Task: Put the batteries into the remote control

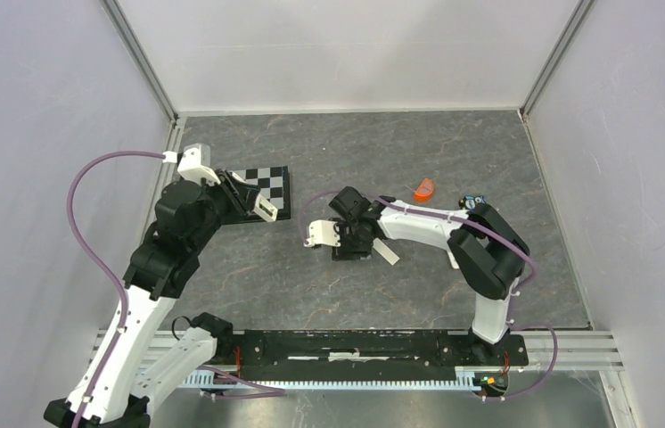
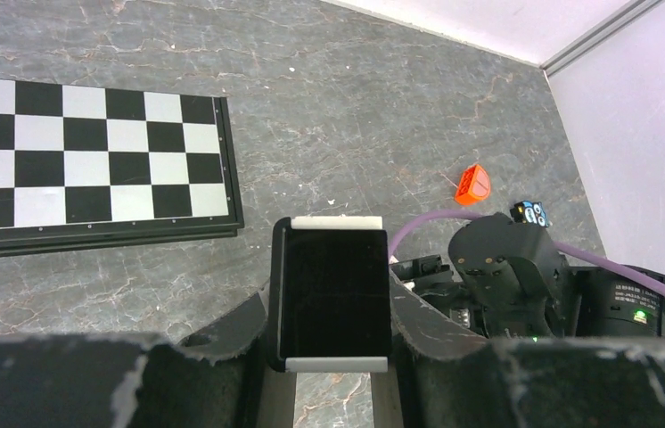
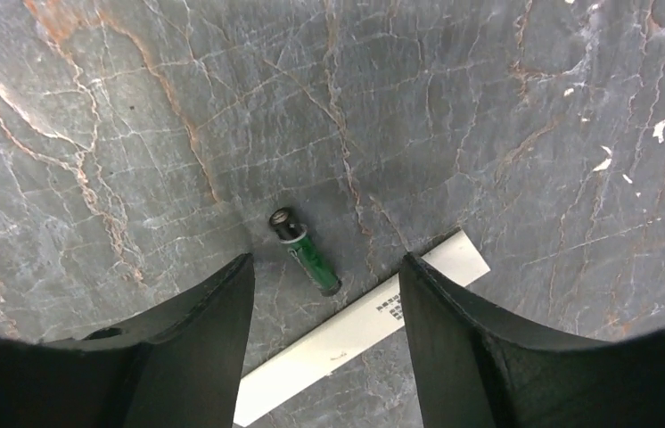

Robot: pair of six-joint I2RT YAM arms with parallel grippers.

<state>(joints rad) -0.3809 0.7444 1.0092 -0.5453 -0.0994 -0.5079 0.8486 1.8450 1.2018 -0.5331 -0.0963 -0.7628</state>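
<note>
The left gripper (image 2: 333,308) is clamped on the remote control (image 2: 335,267), which shows as a dark rectangular face with white strips at both ends, pinched between the two fingers. It hangs over the right-hand edge of the checkerboard (image 1: 271,183), above the table (image 1: 454,143).

To the right of the checkerboard in the top view, and a little closer to the arm bases, the right gripper (image 3: 326,267) points down at the grey marbled surface. Its fingers (image 3: 204,339) stand apart and grip nothing. One battery (image 3: 307,252) lies flat on the table in the gap between them, touching neither finger. It is dark green, with its metal cap at the far end. A flat white strip with small print (image 3: 356,334) lies just beside its near end, set at an angle across the gap.

A small orange object (image 1: 424,189) sits further right of the checkerboard, well apart from the battery.
</note>
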